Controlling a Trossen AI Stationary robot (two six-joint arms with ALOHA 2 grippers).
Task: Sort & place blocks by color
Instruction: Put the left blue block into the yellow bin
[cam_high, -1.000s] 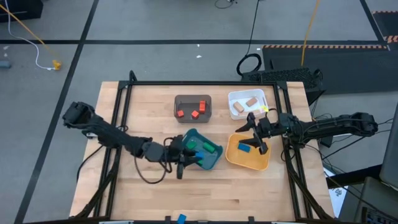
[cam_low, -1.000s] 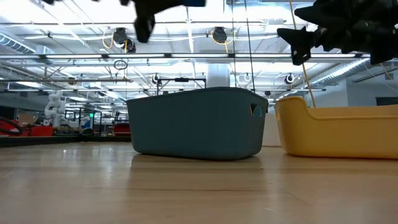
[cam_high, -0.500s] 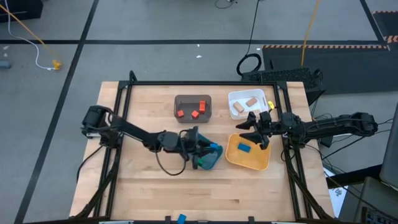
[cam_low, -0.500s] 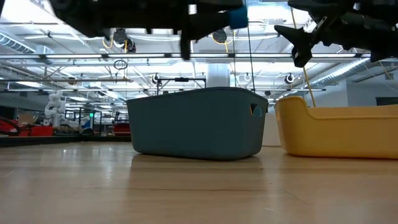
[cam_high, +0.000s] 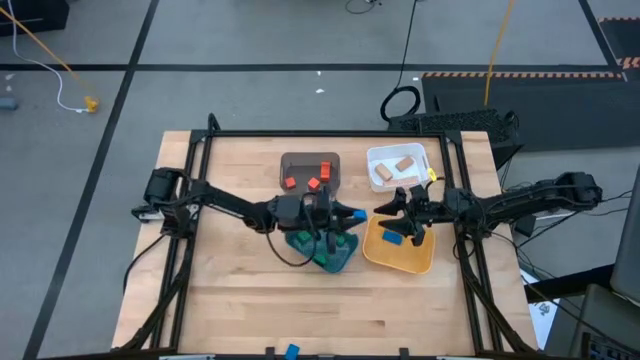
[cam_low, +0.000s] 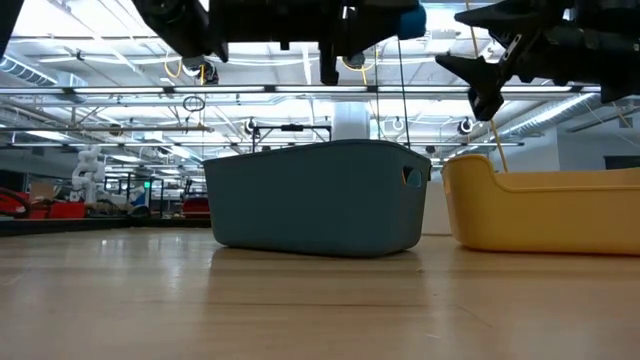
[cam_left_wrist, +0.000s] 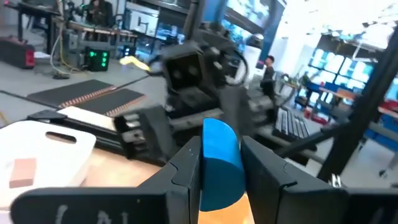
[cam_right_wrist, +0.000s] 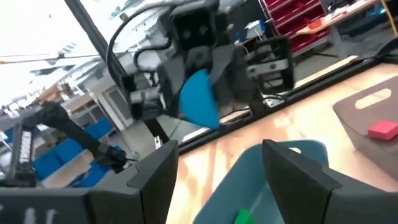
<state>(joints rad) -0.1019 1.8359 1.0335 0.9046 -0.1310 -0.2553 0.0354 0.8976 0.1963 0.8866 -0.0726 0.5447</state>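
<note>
The left gripper (cam_left_wrist: 219, 163) clamps a blue block (cam_left_wrist: 220, 162) on its flat sides, above the teal tray (cam_high: 336, 252) mid-table. It looks light, rigid and probably smooth, so a firm side pinch suits it. Beyond, the right gripper (cam_high: 402, 212) hangs open-fingered over the yellow tray (cam_high: 402, 257) near the table's right edge.

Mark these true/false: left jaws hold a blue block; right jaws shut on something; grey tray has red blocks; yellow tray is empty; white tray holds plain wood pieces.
1. The left gripper holds a blue block. True.
2. The right gripper is shut on a block. False: its jaws are open and hold nothing.
3. The grey tray holds red blocks. True.
4. The yellow tray is empty. False: a blue piece lies in it.
5. The white tray holds plain wood pieces. True.
</note>
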